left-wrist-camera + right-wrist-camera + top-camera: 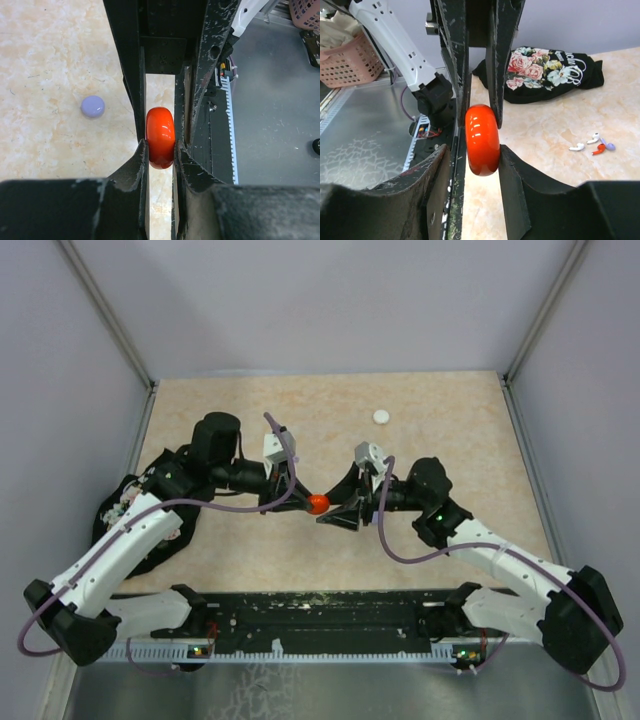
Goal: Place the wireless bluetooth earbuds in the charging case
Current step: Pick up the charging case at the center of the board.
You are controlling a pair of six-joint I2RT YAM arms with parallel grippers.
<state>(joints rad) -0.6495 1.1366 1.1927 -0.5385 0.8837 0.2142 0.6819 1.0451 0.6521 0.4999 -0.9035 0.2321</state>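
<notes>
The red disc-shaped charging case (318,503) hangs above the table's middle, on edge. My left gripper (161,150) is shut on the case (160,137), one finger on each flat face. My right gripper (475,155) reaches in from the opposite side and brackets the same case (482,140). Its right-hand finger touches the case, while a gap shows on the left-hand side. Several tiny earbuds lie on the table in the right wrist view: white ones (577,147), a red one (599,149) and a lilac one (607,146). They are hidden in the top view.
A white round case (381,416) lies at the back of the table. A lilac round case (93,106) sits on the table ahead and to the right of my left fingers. A black floral cloth (550,75) is bunched beyond the earbuds. A pink basket (350,60) stands off the table.
</notes>
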